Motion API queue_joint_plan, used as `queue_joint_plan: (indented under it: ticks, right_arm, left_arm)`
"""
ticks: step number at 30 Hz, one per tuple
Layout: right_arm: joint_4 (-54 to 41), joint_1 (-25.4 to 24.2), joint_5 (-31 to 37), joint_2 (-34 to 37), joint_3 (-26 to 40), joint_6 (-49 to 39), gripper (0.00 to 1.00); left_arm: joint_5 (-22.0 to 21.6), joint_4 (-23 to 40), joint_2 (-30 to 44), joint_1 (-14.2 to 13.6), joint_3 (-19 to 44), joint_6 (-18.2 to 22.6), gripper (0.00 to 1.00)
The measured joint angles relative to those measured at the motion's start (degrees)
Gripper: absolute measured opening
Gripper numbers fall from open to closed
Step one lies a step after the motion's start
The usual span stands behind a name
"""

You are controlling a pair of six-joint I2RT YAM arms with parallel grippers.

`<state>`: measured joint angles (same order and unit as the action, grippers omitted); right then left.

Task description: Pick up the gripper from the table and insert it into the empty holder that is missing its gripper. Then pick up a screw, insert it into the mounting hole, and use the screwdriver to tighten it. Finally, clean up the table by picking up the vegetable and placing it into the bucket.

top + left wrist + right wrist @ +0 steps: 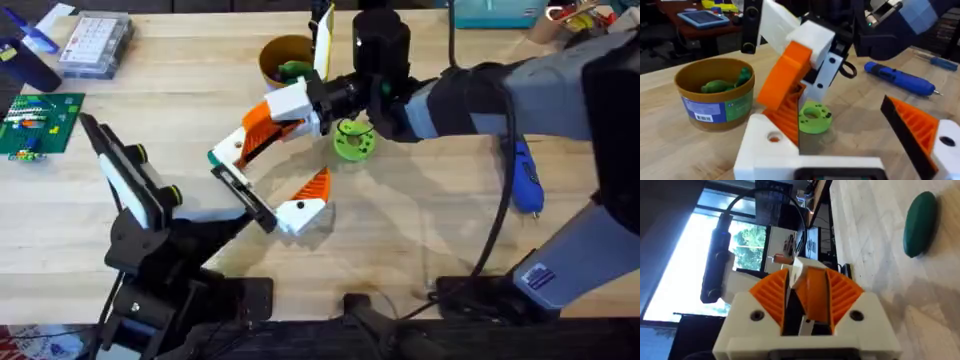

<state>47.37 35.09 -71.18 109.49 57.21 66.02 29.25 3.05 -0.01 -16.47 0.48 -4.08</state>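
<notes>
My right gripper [805,280] is opening around the loose gripper finger [815,295], whose orange ribbed middle sits between my two orange pads [771,297]. From overhead, this gripper [280,120] has reached across to the middle of the desk [420,230] and has the finger piece [255,140] tilted between its pads, its lower end sloping down towards the tip of my left arm [150,215]. In the left wrist view the piece's white end block [771,142], with a round hole in it, lies low and close to the camera, the orange ribs [787,117] rising from it to my right gripper [800,55].

The holder [245,195], a narrow black bar with a green knob [213,157], lies just beside that lower end; I cannot tell whether the two touch. My left gripper [275,205] stands wide open.

The lime-green disc [353,138] rests on the desk just beside my right gripper. Behind it stands the yellow bucket [270,50], with darker green pieces [720,86] inside it. The blue screwdriver [525,175] lies on the desk well apart to the right, under my right arm [520,95].
</notes>
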Motion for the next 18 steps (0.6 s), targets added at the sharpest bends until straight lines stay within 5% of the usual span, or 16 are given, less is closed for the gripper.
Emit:
queue_joint_plan:
  ticks: [4, 5, 10, 18]
  right_arm:
    - [0.37, -0.16, -0.93, 0.02, 0.0, 0.0, 0.475]
    - [0.36, -0.12, -1.32, 0.01, 0.0, 0.05, 0.638]
    - [0.26, -0.18, -1.71, 0.0, 0.0, -0.02, 0.974]
    - [0.26, -5.09, -1.74, 0.02, 0.0, 0.02, 0.988]
  left_arm:
    - [0.39, 0.12, 0.0, 0.0, -0.01, -0.08, 0.989]
    - [1.55, 0.09, 0.0, -0.14, -0.01, -0.1, 0.989]
    - [2.88, 0.11, 0.0, -0.39, -0.01, -0.25, 0.989]
    - [3.31, 0.11, 0.02, -0.39, -0.01, -0.26, 0.989]
